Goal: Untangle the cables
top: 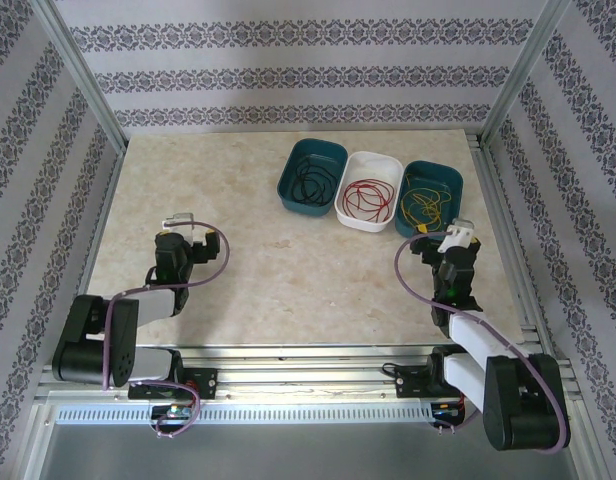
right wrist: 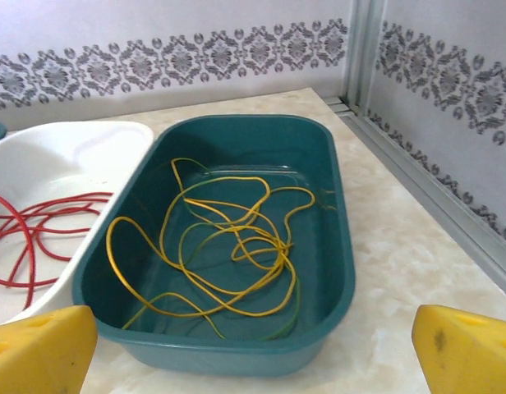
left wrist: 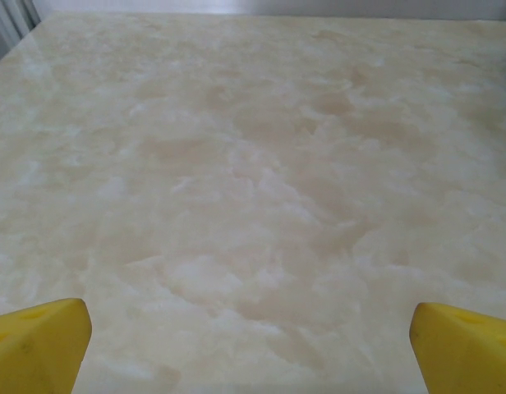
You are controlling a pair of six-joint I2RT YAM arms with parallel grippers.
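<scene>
Three cables lie in a row of bins at the back of the table. A black cable (top: 310, 180) is in the left teal bin (top: 288, 170), a red cable (top: 368, 196) in the white bin (top: 384, 165), and a yellow cable (top: 424, 203) in the right teal bin (top: 450, 180). In the right wrist view the yellow cable (right wrist: 282, 247) is loosely looped and crossed over itself. My right gripper (top: 443, 232) hangs open just in front of that bin, its yellow fingertips (right wrist: 466, 345) wide apart and holding nothing. My left gripper (top: 188, 225) is open over bare table, far left of the bins.
The marble tabletop (left wrist: 253, 180) spreads under my left gripper (left wrist: 253, 353). Metal frame rails (right wrist: 434, 185) and patterned walls close in the table on the right and back. The white bin (right wrist: 72, 139) with red cable (right wrist: 72, 199) touches the teal bin (right wrist: 339, 246).
</scene>
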